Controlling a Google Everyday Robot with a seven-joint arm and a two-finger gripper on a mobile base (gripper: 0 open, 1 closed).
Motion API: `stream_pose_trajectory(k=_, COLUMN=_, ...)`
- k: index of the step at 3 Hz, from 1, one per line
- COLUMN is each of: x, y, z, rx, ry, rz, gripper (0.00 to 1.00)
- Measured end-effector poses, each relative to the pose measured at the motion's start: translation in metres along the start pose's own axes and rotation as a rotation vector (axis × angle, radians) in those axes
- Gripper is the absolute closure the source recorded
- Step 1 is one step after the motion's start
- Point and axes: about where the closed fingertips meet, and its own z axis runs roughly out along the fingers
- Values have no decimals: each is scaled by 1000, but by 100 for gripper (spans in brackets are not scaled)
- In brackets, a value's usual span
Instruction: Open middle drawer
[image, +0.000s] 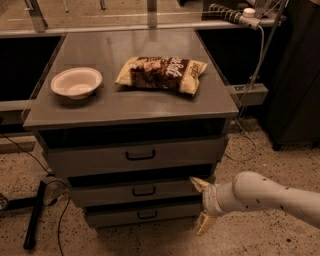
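The middle drawer sits in the front of the grey table, between the upper drawer and the lower drawer. Its black loop handle is at the centre of the flat front.

At 3 o'clock from that handle, just past the right end of the drawer front, is the claw. It is carried by a white arm that enters from 4 o'clock. The claw's two fingers are spread wide and hold nothing. The upper finger is at the right end of the middle drawer front; contact cannot be confirmed. The lower finger hangs beside the lower drawer's right end.

On the table top:
- A white bowl stands at 9 o'clock.
- A snack bag lies flat at 3 o'clock, well apart from the bowl.

On the speckled floor, at 8 o'clock from the table, lies a black bar.
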Motion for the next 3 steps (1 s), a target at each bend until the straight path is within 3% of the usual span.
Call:
stream_pose_trajectory(k=1, x=13, y=-16, z=10, rx=111, ry=54, rz=-30, gripper=0)
stream_pose_trajectory(k=2, x=15, y=-32, z=8, rx=176, ry=63, rz=-33, gripper=0)
stream_pose_trajectory(k=3, x=15, y=-32, z=8, rx=176, ry=63, rz=-33, gripper=0)
